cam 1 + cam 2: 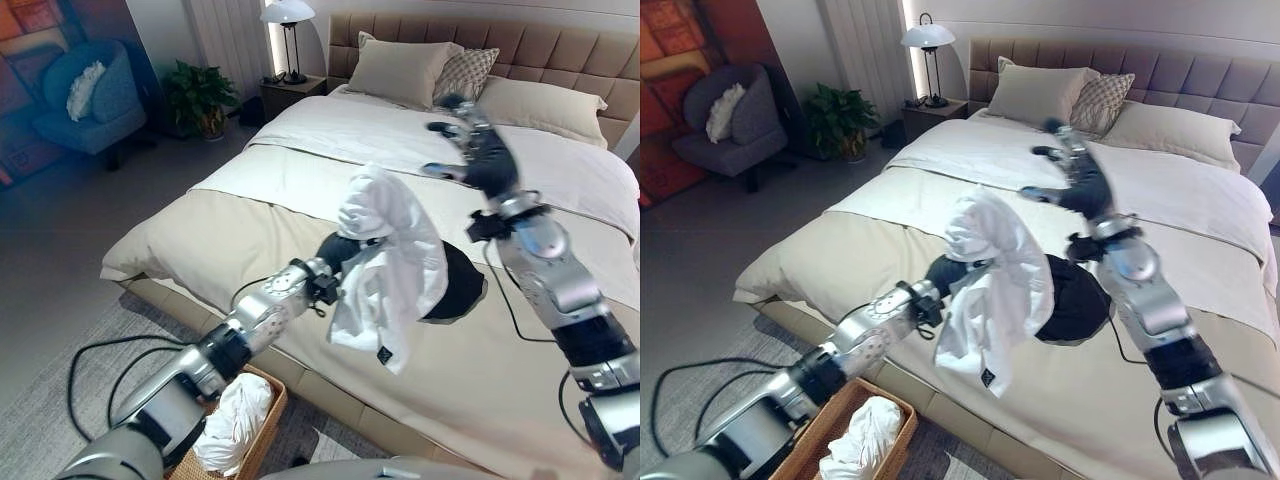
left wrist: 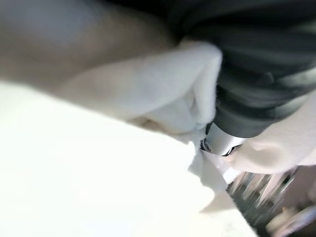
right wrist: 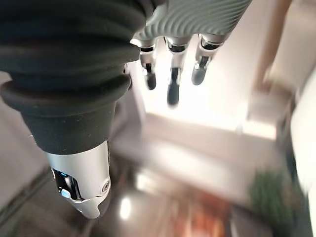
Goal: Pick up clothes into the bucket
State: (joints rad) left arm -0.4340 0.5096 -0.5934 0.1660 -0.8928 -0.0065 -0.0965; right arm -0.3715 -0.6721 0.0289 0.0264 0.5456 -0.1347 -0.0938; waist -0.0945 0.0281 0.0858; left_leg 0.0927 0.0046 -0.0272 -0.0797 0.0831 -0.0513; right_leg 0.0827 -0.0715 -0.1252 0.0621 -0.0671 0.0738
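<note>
White cloth, a crumpled garment with a small dark tag at its lowest corner, is held up above the bed by the left hand; the fingers are buried in the fabric, which bunches over and around them, so the cloth is gripped. From the fingers the garment hangs downward, its long axis close to vertical, the bunched top above the fingers and the loose tail below them, pointing toward the bed's near edge. Just behind the hanging cloth, on the far side of the fingers, a black garment lies flat on the beige cover. A wicker basket stands on the floor well below the fingers, beside the bed's near edge, with white clothes already inside. Open floor is seen between the bed, an armchair and a potted plant. The right hand is raised over the middle of the bed, well apart from both garments; its fingers are straight and relaxed, holding nothing.
</note>
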